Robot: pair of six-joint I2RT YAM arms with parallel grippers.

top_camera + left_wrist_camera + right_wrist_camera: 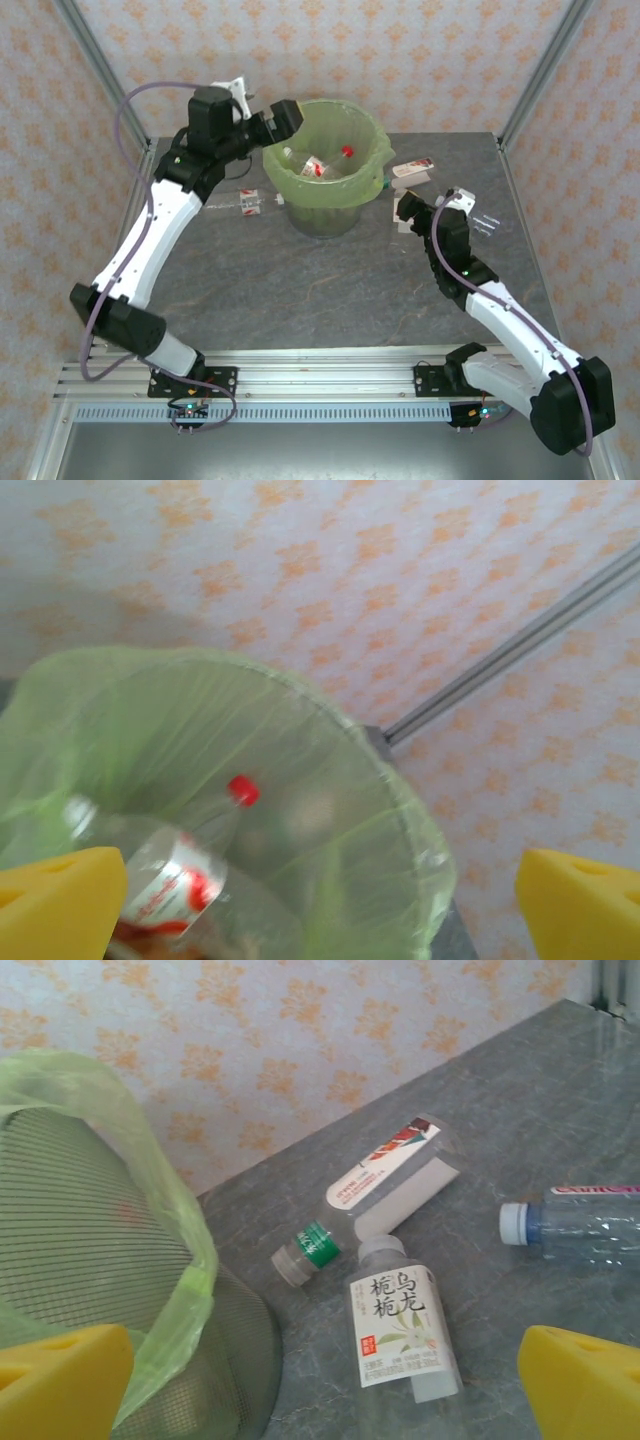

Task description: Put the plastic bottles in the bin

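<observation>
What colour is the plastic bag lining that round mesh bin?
The bag is translucent light green, clearest in left wrist view.

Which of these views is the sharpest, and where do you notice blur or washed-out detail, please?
Right wrist view: sharpest, the print on the white-labelled bottle is readable. Left wrist view: soft throughout, the red-capped bottle inside the bin smeared. Top external view: even light, crisp, though the clear bottle left of the bin nearly melts into the grey table.
</observation>
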